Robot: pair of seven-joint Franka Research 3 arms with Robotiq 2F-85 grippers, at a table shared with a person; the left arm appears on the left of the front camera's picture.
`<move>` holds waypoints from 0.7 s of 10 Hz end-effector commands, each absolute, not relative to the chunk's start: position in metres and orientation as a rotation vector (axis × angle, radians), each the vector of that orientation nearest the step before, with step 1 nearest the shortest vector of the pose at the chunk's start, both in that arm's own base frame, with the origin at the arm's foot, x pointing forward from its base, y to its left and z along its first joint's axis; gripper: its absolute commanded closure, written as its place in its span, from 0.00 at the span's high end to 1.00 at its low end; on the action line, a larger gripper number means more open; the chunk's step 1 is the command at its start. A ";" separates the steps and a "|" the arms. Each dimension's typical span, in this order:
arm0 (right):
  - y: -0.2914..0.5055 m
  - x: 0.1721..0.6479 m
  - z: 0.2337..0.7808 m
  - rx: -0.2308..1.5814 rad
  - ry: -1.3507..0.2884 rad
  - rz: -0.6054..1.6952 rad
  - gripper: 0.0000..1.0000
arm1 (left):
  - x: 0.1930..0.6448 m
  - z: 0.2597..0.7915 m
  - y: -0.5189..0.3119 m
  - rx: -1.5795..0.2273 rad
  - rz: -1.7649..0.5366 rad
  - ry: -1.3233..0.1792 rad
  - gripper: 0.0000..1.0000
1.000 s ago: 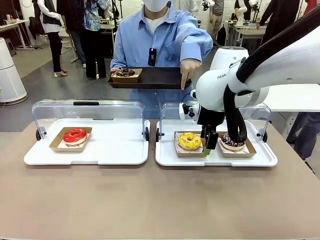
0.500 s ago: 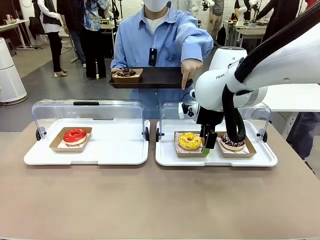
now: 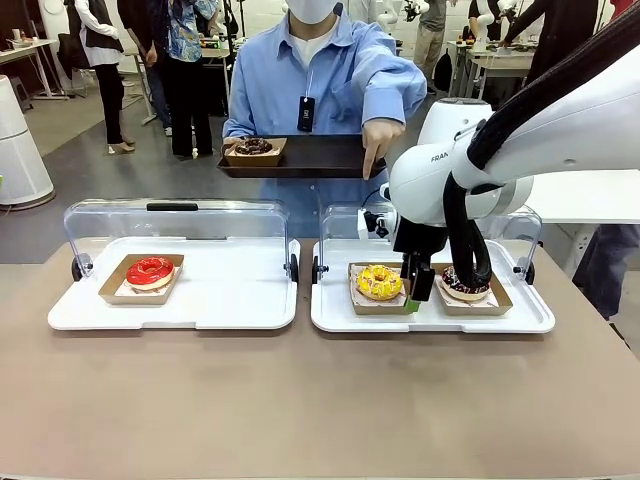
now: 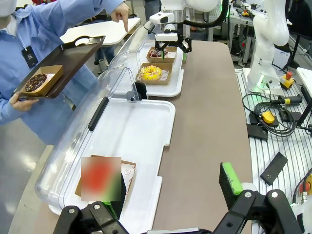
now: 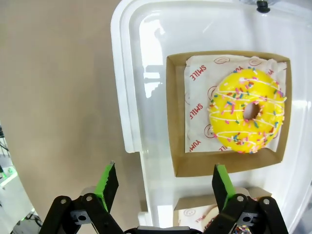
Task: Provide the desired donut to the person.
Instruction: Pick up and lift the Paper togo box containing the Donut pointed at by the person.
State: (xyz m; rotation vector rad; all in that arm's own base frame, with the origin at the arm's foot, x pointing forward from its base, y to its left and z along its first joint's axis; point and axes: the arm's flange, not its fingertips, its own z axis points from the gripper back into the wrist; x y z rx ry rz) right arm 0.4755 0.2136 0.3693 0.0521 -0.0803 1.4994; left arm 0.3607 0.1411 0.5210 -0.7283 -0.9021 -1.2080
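Across the tabletop (image 3: 300, 400), the person (image 3: 320, 80) points down toward the right tray (image 3: 335, 318). The yellow donut (image 3: 380, 282) sits there in 1 brown box (image 5: 171, 112). The right hand (image 3: 414, 293) hangs wide open by it (the left hand (image 4: 170, 192) is wide too). I think it should pinch the box wall, not the icing. The paper (image 5: 197, 97) says SMILE.

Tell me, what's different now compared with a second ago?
Very little. The right arm sank a touch, its tool open beside the yellow donut. The person's pointing hand and dark tray shifted only slightly. Nothing else moved; nothing was grasped.
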 end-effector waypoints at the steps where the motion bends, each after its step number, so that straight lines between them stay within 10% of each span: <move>1: 0.211 0.482 0.355 -0.015 -0.071 1.478 1.00 | 0.359 0.521 0.142 -0.735 -1.209 -0.916 1.00; 7: 0.206 0.495 0.335 0.001 -0.093 1.478 1.00 | 0.359 0.521 0.142 -0.735 -1.209 -0.916 1.00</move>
